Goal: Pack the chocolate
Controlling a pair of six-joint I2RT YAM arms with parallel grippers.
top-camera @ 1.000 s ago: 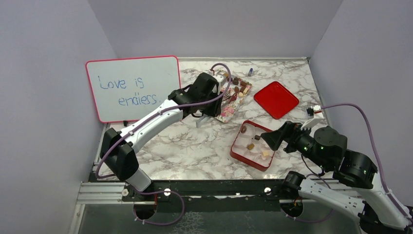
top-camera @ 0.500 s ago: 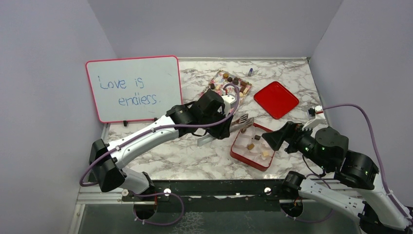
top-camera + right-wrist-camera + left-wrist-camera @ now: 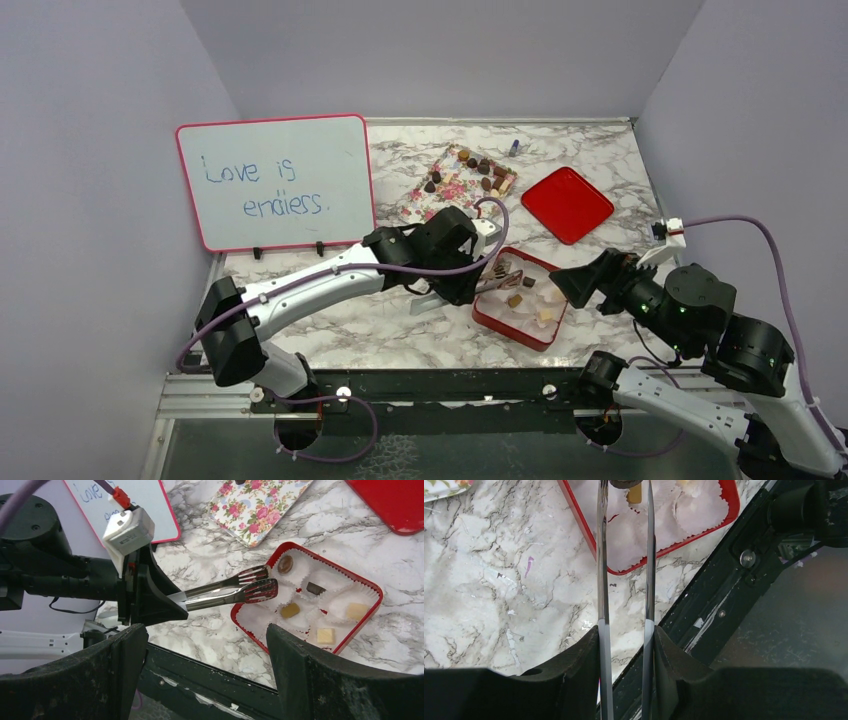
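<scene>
Chocolate (image 3: 285,564) in box (image 3: 371,589), tongs (image 3: 220,591) across rim

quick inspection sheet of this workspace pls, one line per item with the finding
surface: marble table, small purple mark on it
job's things: red box holds five chocolates in paper cups; more on the floral tray; red lid lies apart
clutter: blue-capped object behind the tray; whiteboard at the left
grippers: left claw shut on tongs, tips over the box; right claw open, empty, beside the box
cables: purple cable loops off the left wrist, another off the right
surroundings: lilac walls; nothing else seen
</scene>
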